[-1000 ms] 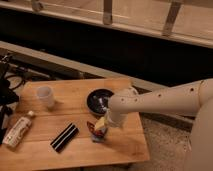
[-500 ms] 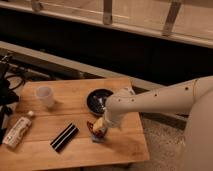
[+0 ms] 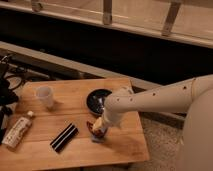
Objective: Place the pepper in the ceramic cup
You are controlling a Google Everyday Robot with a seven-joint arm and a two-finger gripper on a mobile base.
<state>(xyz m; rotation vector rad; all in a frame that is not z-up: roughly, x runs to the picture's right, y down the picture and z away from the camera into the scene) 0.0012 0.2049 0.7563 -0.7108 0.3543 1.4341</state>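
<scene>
The red pepper [image 3: 93, 127] lies on the wooden table [image 3: 40, 150] near its right front part, beside a blue-grey lump [image 3: 97, 136]. My gripper [image 3: 99, 126] is down over the pepper, at the end of the white arm [image 3: 160, 97] that reaches in from the right. The off-white ceramic cup [image 3: 44, 96] stands upright at the table's back left, far from the gripper.
A dark round bowl [image 3: 96, 99] sits just behind the gripper. A black flat bar [image 3: 64, 137] lies left of the pepper. A pale labelled bottle [image 3: 18, 131] lies at the left edge. A dark wall and railing run behind the table.
The arm has shifted a little; the gripper stays low over the pepper. The other things have not moved.
</scene>
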